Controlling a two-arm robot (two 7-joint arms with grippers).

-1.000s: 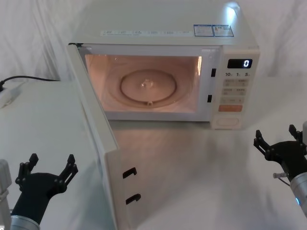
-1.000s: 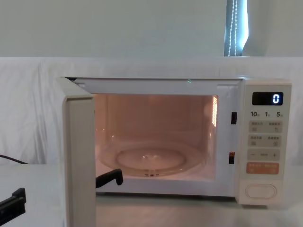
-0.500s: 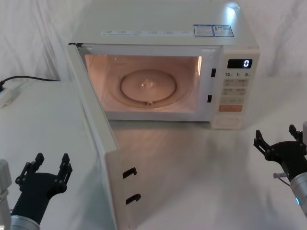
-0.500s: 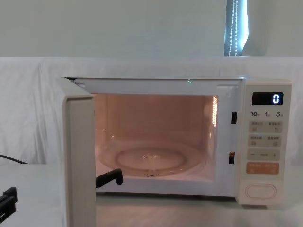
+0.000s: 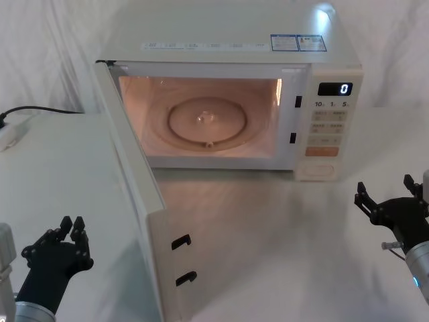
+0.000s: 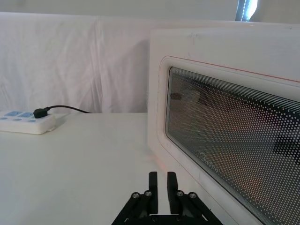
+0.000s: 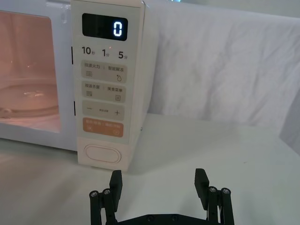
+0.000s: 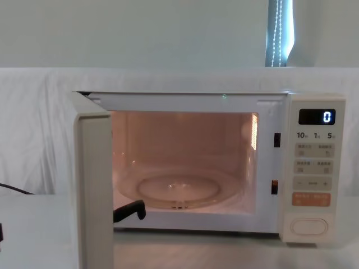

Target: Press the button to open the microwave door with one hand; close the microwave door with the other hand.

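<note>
The cream microwave (image 5: 228, 40) stands at the back of the table, its cavity lit, its display showing 0. The microwave door (image 5: 134, 181) is swung wide open toward me; its edge (image 8: 95, 190) faces the chest view and its windowed outer face (image 6: 225, 136) is beside my left gripper. My left gripper (image 5: 72, 223) (image 6: 162, 178) hovers low at the near left, outside the door, fingers drawn almost together on nothing. My right gripper (image 5: 385, 188) (image 7: 159, 176) stands open at the near right, in front of the button (image 7: 101, 154) (image 5: 318, 172) and apart from it.
A white power strip (image 6: 26, 123) with a black cable (image 5: 40, 109) lies at the far left of the table. White cloth hangs behind the microwave. Bare table (image 5: 281, 248) lies between the open door and my right gripper.
My left gripper's fingers have closed from wide apart to nearly touching, in place. The right gripper and the door have not moved.
</note>
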